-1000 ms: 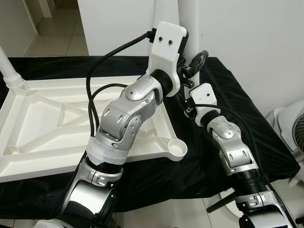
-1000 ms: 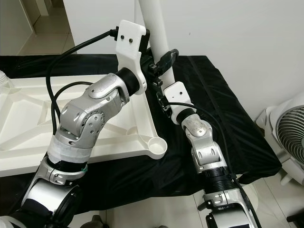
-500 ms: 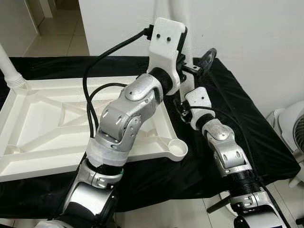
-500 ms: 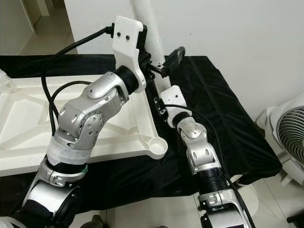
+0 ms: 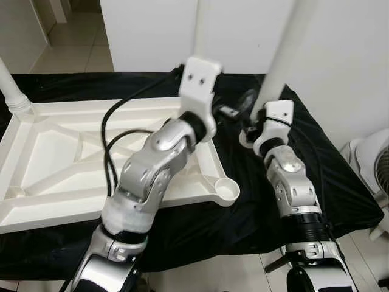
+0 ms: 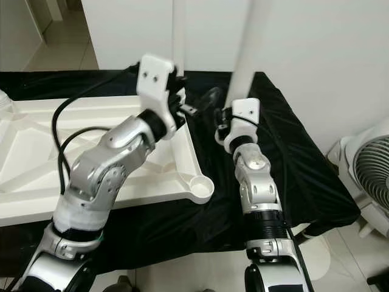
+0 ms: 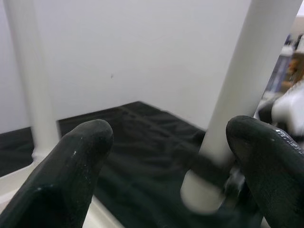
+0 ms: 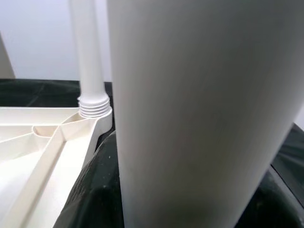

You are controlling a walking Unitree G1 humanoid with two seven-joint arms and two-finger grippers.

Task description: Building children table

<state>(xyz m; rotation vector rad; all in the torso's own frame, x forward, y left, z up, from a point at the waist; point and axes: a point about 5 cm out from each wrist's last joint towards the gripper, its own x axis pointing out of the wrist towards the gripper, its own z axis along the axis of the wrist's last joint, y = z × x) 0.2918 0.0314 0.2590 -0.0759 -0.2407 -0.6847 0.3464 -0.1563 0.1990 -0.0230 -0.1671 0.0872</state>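
right gripper [image 5: 255, 118]: black fingers clamped round the lower end of a loose white table leg [image 5: 284, 55], near its smooth bottom; in the right wrist view the leg [image 8: 199, 109] stands right against the camera.
loose leg: held off the cloth, tilted, top end leaning away to the robot's right and running out of the top of the view; bottom end hangs over the black cloth just right of the tabletop's far right corner, not in any socket.
left gripper [image 7: 166, 156]: fingers [image 7: 71, 166] spread wide, nothing between them; the loose leg's bottom end [image 7: 204, 190] shows in the gap, beyond the fingers, no contact visible.
left arm [image 5: 152, 176]: reaches over the tabletop's right half, white wrist housing [image 5: 199, 91] raised near the far right corner.
tabletop [image 5: 55, 158]: white plastic children's table top, lying upside down on the worktop, ribbed underside facing up.
fitted legs: one leg [image 5: 205, 30] upright in the far right corner socket, threaded collar seated [image 8: 95, 105]; another [image 5: 11, 91] upright at the far left corner.
open socket [image 5: 227, 191]: near right corner, round cup, no leg in it.
worktop [image 5: 316, 164]: covered in black cloth, against a white wall.
fan [image 5: 375, 170]: white, on the floor, right of the worktop.
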